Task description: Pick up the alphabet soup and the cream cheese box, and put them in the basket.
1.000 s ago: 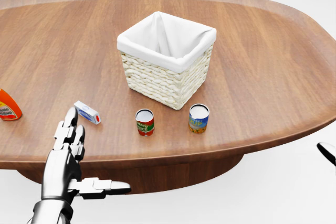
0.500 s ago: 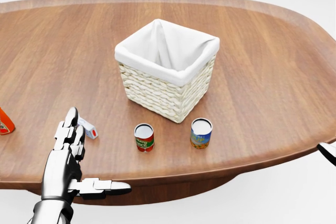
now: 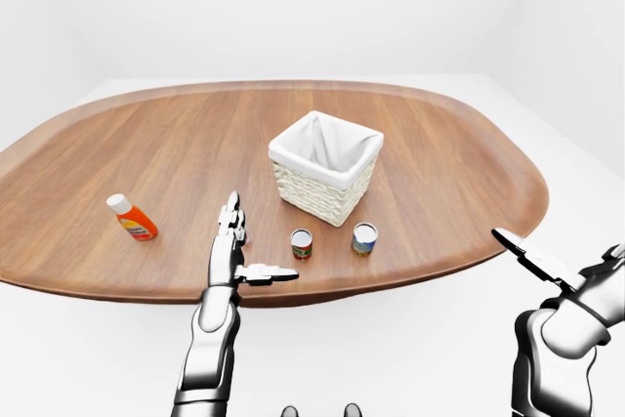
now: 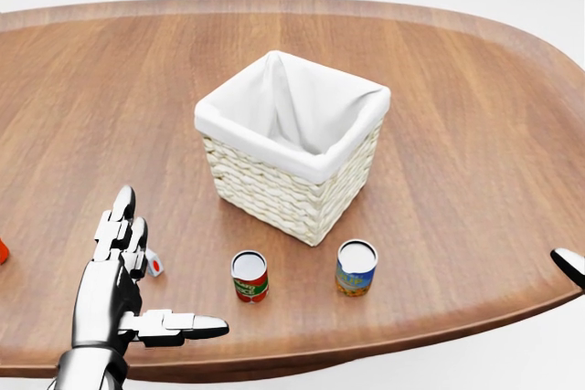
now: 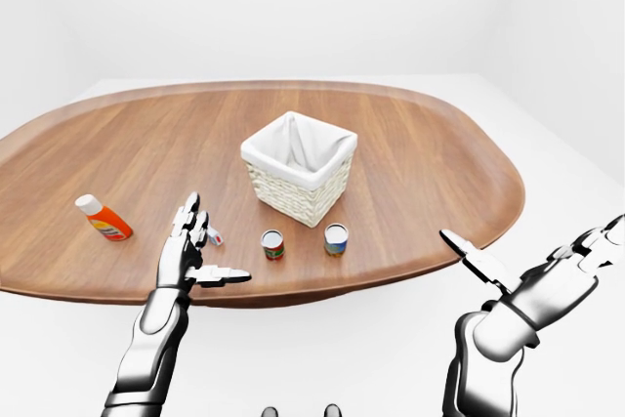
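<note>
The alphabet soup (image 4: 355, 268), a can with a blue and yellow label, stands upright near the table's lower edge, just below the basket (image 4: 274, 187), a white wicker basket with a cloth lining. The cream cheese box (image 4: 154, 266) is small and white, and only its corner peeks out to the right of my left hand's fingers (image 4: 121, 230). My left hand (image 4: 164, 276) hovers open over the table's lower left edge, thumb pointing right. My right hand (image 5: 480, 263) is open, off the table to the right, fingers stretched flat.
A red-labelled can (image 4: 249, 277) stands left of the alphabet soup. An orange bottle (image 3: 132, 220) lies far left on the oval wooden table (image 4: 457, 89). White floor surrounds the table.
The camera has moved in towards the table, so the basket and cans have slid lower and look bigger. The cream cheese box has slipped mostly behind my left hand. Both hands keep their pose.
</note>
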Controlling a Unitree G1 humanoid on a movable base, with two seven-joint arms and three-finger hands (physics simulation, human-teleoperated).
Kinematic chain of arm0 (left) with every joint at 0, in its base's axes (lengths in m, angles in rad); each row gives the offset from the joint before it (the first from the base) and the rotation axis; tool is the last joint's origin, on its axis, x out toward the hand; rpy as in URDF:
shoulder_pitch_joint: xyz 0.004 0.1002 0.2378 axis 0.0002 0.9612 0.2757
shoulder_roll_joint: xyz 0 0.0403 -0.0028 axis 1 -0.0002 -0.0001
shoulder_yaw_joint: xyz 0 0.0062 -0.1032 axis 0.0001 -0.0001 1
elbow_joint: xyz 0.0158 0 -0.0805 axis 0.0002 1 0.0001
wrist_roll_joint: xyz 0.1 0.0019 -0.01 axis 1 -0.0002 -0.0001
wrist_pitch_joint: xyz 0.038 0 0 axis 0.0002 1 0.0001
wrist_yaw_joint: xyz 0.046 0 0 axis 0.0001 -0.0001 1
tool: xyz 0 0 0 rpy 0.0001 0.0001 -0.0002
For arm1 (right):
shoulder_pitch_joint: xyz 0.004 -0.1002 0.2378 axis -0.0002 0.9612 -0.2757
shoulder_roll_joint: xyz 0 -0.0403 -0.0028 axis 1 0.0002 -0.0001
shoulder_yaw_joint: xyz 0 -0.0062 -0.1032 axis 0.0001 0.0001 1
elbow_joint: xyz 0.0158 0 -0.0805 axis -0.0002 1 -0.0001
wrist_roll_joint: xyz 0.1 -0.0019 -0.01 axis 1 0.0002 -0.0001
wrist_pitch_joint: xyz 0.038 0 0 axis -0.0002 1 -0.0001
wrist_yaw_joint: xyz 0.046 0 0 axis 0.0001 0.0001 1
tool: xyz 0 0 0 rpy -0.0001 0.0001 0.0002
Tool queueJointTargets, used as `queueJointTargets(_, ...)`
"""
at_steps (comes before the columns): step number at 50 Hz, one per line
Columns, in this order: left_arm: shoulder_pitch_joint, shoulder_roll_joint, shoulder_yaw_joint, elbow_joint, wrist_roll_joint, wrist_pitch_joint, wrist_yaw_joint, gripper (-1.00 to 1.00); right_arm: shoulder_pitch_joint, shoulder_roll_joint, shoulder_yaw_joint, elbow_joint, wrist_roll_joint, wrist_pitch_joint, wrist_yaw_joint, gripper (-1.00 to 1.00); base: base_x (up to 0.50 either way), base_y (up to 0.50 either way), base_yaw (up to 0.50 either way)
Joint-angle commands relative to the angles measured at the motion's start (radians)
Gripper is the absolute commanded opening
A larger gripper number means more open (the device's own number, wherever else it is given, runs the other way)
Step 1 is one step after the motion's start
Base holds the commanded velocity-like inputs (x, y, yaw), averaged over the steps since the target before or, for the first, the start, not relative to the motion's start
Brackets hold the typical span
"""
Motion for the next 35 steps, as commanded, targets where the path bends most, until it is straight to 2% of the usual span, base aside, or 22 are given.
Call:
queueJointTargets(1,-0.001,0.0,0.0,0.002,0.0,-0.001,0.0,1.0,0.001,-0.001,0.001,0.002,-0.007,-0.002,0.0,1.0,0.21,0.0,0.0)
queueJointTargets(4,0.002,-0.001,-0.003,-0.003,0.004,0.0,0.001,1.0,-0.003,-0.003,0.001,0.021,-0.009,-0.019,0.0,1.0,0.21,0.02,0.0)
queueJointTargets(7,-0.002,0.0,-0.001,0.005,0.001,-0.004,-0.001,1.0,-0.001,-0.002,0.002,0.009,-0.01,-0.008,0.0,1.0,0.21,0.04,0.0)
queueJointTargets(12,0.001,0.001,-0.001,0.0,0.001,-0.001,-0.002,1.0,-0.003,-0.002,0.003,0.019,-0.013,-0.016,0.0,1.0,0.21,0.05,0.0)
queueJointTargets(14,0.0,0.001,0.0,0.002,0.001,-0.002,-0.002,1.0,0.001,-0.001,0.003,0.004,-0.013,-0.005,0.0,1.0,0.21,0.06,0.0)
queueJointTargets(18,0.0,0.0,0.0,0.004,0.002,-0.005,-0.002,1.0,0.0,-0.002,0.003,0.016,-0.013,-0.017,0.0,1.0,0.21,0.06,0.0)
queueJointTargets(23,0.006,-0.001,-0.003,-0.014,0.004,0.009,0.0,1.0,0.003,0.0,0.002,-0.005,-0.014,-0.001,0.0,1.0,0.21,0.08,0.0)
queueJointTargets(27,0.001,0.0,-0.001,0.001,0.003,-0.003,-0.001,1.0,0.0,-0.001,0.0,0.003,-0.013,-0.004,0.0,1.0,0.21,0.09,0.0)
queueJointTargets(31,0.007,-0.001,-0.003,-0.015,0.004,0.007,0.0,1.0,-0.001,-0.002,0.0,0.014,-0.009,-0.011,0.0,1.0,0.21,0.08,0.0)
queueJointTargets(35,0.003,0.0,-0.002,-0.005,0.003,0.0,-0.001,1.0,0.0,-0.001,0.0,0.005,-0.008,-0.003,0.0,1.0,0.21,0.07,0.0)
